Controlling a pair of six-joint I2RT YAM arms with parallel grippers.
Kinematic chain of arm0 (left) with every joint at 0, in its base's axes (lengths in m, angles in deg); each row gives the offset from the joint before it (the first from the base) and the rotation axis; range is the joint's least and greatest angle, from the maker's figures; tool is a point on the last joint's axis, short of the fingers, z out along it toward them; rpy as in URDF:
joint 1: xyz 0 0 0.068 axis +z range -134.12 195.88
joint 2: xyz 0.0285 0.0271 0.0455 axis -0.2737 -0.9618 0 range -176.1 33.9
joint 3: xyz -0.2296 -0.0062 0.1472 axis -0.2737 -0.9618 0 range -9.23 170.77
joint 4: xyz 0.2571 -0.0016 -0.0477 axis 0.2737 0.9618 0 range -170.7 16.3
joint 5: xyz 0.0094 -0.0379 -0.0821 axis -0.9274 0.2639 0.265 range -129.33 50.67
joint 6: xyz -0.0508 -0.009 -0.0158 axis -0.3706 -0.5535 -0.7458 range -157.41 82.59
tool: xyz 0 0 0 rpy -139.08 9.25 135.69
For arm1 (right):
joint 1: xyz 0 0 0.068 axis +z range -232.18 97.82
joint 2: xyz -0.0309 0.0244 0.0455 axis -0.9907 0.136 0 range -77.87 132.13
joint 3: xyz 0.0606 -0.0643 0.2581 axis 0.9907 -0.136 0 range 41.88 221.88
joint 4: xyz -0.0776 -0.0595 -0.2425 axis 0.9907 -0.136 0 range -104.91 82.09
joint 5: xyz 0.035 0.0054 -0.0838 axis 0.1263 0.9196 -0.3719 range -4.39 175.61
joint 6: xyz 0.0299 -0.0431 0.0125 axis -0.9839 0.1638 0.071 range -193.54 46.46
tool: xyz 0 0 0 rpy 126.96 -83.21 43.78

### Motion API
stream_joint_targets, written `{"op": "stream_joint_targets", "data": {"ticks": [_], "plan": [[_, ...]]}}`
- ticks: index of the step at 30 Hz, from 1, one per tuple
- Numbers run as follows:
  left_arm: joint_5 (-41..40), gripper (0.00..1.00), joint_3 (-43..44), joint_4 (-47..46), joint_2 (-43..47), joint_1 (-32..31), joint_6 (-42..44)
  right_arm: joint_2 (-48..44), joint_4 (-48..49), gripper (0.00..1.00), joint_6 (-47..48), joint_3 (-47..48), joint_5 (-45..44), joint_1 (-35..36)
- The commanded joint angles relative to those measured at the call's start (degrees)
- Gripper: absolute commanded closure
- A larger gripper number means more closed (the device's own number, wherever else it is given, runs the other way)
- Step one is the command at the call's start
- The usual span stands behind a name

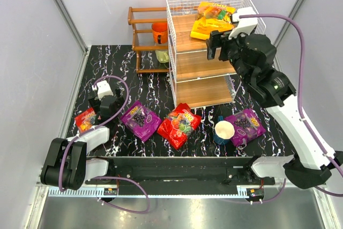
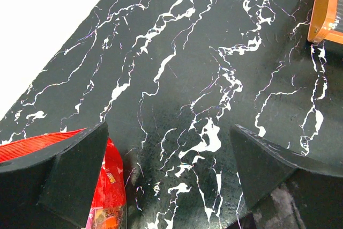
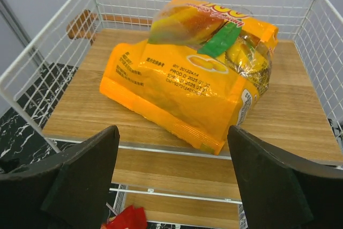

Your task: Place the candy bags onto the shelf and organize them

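The orange-yellow candy bag (image 1: 212, 20) lies on the top board of the white wire shelf (image 1: 199, 85); it fills the right wrist view (image 3: 187, 79). My right gripper (image 1: 216, 44) is open and empty, just in front of the shelf's top tier (image 3: 171, 140). On the table lie a red bag (image 1: 179, 124), a purple bag (image 1: 140, 119), another purple bag (image 1: 245, 124) at the right and a small red bag (image 1: 85, 119) at the left. My left gripper (image 1: 104, 100) is open and empty beside that small red bag (image 2: 110, 186).
A blue mug with a white inside (image 1: 224, 131) stands between the red bag and the right purple bag. A dark brown wooden rack (image 1: 146, 36) with an orange cup (image 1: 159, 31) stands behind the shelf's left side; its corner shows in the left wrist view (image 2: 328, 9).
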Motion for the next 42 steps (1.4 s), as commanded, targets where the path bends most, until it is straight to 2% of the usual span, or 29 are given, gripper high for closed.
{"op": "stream_joint_targets", "data": {"ticks": [1, 8, 12, 25, 31, 34, 35, 38, 42], "plan": [[0.26, 0.01, 2.18, -1.74, -0.30, -0.15, 0.53, 0.65, 2.55, 0.10, -1.12, -0.01, -6.45, -0.19], [0.17, 0.01, 2.35, -1.48, -0.38, -0.15, 0.35, 2.59, 3.26, 0.21, 2.04, -0.89, -17.45, -0.36], [0.17, 0.01, 2.27, -1.39, -0.47, -0.15, 0.35, 3.38, 3.34, 0.22, 2.93, -1.07, -22.54, -1.15], [0.00, 0.01, 2.53, -1.13, -0.47, -0.06, 0.27, 5.49, 1.32, 0.20, 0.03, 1.21, -22.29, -8.88], [0.00, 0.01, 2.53, -1.04, -0.56, -0.15, 0.35, 4.44, 0.27, 0.20, 0.03, 2.01, -16.77, -9.68], [0.00, 0.01, 2.62, -1.13, -0.65, -0.15, 0.35, 1.02, 0.70, 0.20, -1.47, 1.22, -9.66, -9.68], [0.00, 0.01, 2.62, -1.04, -0.65, -0.15, 0.35, -0.82, 0.79, 0.20, -1.73, 1.04, -4.85, -9.68], [0.08, 0.01, 2.71, -1.04, -0.65, -0.15, 0.35, -2.85, -2.17, 0.28, -1.65, 3.05, 4.38, -9.59], [0.26, 0.01, 2.80, -0.87, -0.74, -0.06, 0.53, -4.70, -3.52, 0.31, -1.30, 7.28, 6.80, -9.59]]}}
